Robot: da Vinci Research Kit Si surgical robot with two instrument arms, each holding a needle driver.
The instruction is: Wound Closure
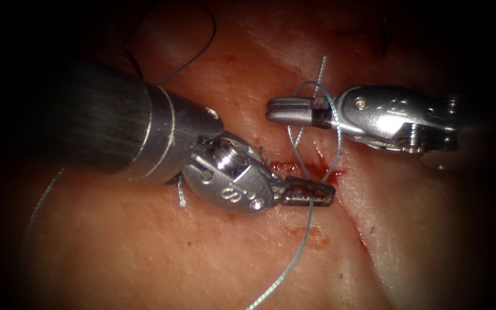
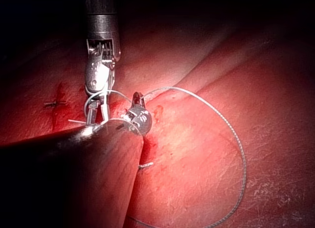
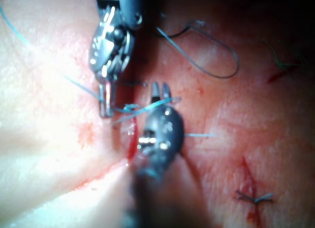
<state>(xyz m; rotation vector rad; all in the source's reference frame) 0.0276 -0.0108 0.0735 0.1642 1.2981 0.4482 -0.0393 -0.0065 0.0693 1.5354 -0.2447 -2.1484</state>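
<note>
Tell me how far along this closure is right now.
Done: at least one finished stitch with cut ends sits on the tissue away from the tools. In hand: thread is looped around the right tool, whose jaws are parted, while the left tool grips the thread at the cut. Left: this knot is still loose, and red fluid marks the open cut.

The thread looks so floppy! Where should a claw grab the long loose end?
Probably on the thread where it lies free on the tissue, below the left claw. Come from above, pinching across the strand: it lies flat there, apart from the loop around the right claw.
</note>
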